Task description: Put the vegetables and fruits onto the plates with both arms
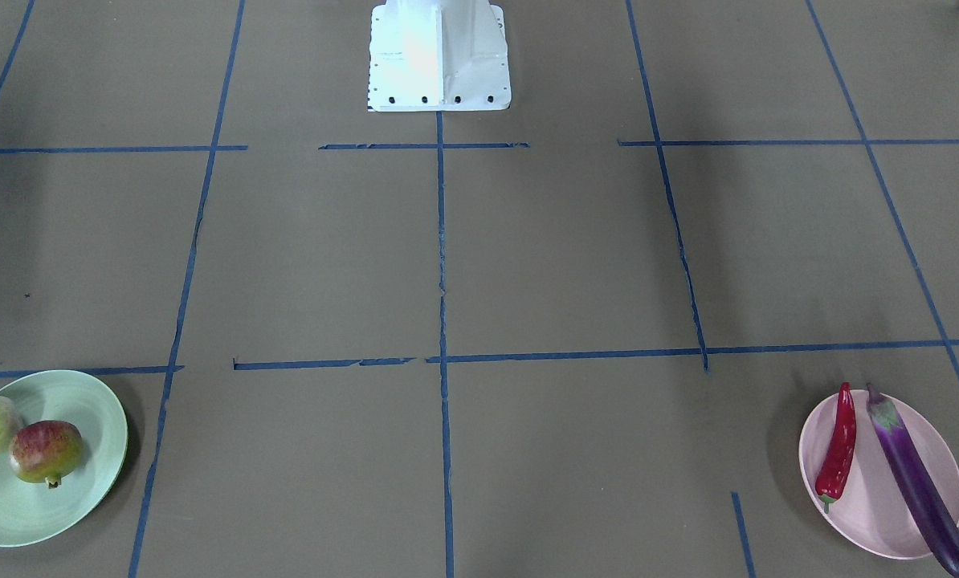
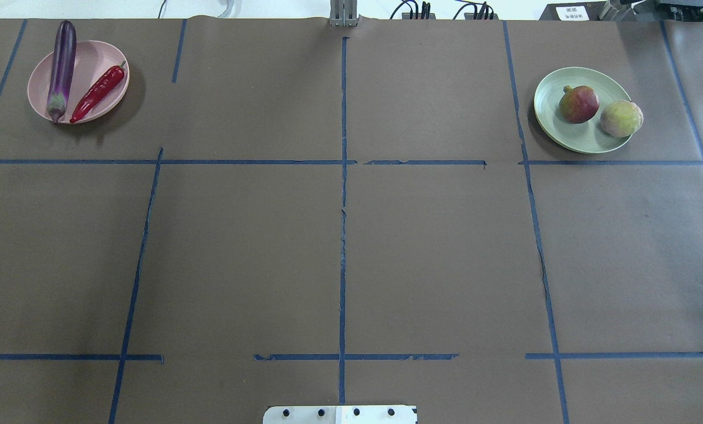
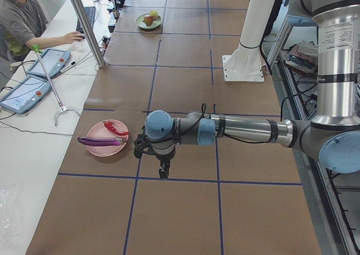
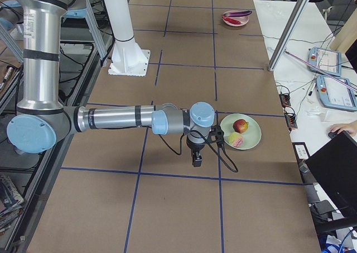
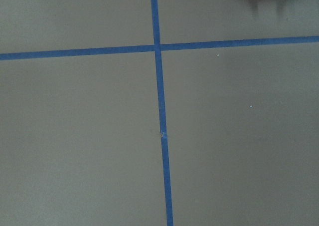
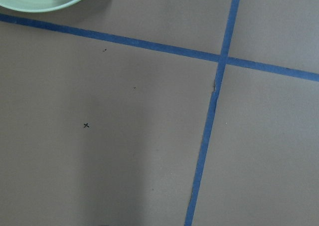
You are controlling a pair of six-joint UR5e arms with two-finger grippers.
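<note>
- Seemingly all produce is already sitting on plates, so I am judging the step in hand to be backing both arms away cleanly.
- Far left: the eggplant (image 2: pixel 62 65) and chili (image 2: pixel 98 93) are lying side by side on the pink plate (image 2: pixel 83 76), with the eggplant's tip overhanging the far rim.
- The left gripper (image 3: pixel 163 169) is hanging over the table (image 2: pixel 239 253) just beside that plate, on its near side. I cannot tell the state of its jaws, since only the side camera is showing it.
- I am advising a straight lift before any sideways travel, so nothing is clipping the overhanging eggplant or tipping the plate.
- Middle: open room is lying toward the white base block (image 1: pixel 439 56).
- The right gripper (image 4: pixel 197 159) is hovering near the green plate (image 2: pixel 575 138), apart from it. Again I cannot tell the state of its jaws.
- Far right: the pomegranate (image 2: pixel 578 104) and peach (image 2: pixel 621 118) are resting close together on the green plate, contact uncertain. The peach is sitting at the right rim, so I am recommending clearance there.
</note>
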